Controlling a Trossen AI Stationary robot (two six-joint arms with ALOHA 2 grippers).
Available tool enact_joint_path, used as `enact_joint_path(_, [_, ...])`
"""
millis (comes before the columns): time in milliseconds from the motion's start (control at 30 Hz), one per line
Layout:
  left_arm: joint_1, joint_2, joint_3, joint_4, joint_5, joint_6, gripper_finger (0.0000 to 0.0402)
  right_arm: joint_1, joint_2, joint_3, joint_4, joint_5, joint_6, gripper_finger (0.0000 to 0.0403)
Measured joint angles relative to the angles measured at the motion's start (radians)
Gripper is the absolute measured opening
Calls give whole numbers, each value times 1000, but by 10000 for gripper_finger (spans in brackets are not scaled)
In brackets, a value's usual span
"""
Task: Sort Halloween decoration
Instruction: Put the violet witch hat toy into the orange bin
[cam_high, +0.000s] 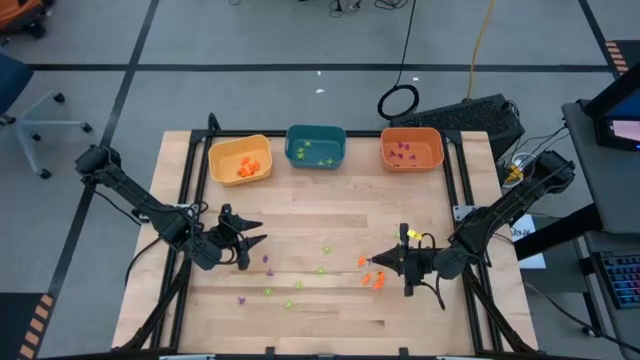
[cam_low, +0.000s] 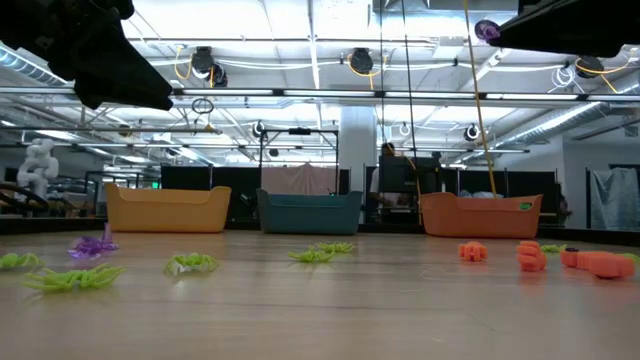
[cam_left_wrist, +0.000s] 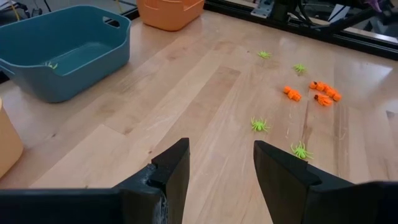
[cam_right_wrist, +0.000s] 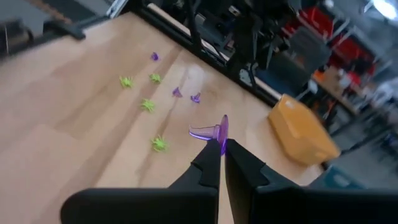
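Tiny light-green (cam_high: 320, 270), purple (cam_high: 267, 258) and orange (cam_high: 378, 280) Halloween trinkets lie scattered on the wooden table's middle. My right gripper (cam_high: 374, 262) hovers at the right, above the orange ones, and is shut on a purple trinket (cam_right_wrist: 211, 132). That trinket also shows high up in the low view (cam_low: 487, 30). My left gripper (cam_high: 252, 240) hangs open above the table's left side, with only bare wood between its fingers (cam_left_wrist: 221, 152). The nearest green spider (cam_left_wrist: 260, 125) lies beyond its tips. My right gripper pinches the purple trinket between its two fingertips, on the trinket's near end (cam_right_wrist: 219, 140). The rest sticks out past the tips. The fingers lie nearly level and point toward the table's left. The trinket is lifted clear of the table.
Three bins stand along the far edge: a yellow one (cam_high: 240, 160) with orange pieces, a teal one (cam_high: 316, 147) with green pieces, an orange one (cam_high: 411, 148) with purple pieces. Bare wood lies between the bins and the scattered trinkets.
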Motion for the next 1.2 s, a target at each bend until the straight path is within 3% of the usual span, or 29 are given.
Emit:
enact_joint_path(467, [0,0,0,0,0,0,176,0,0,0,8,-2,-433,0])
enact_joint_path(1200, [0,0,0,0,0,0,176,0,0,0,7,-3,-416,0])
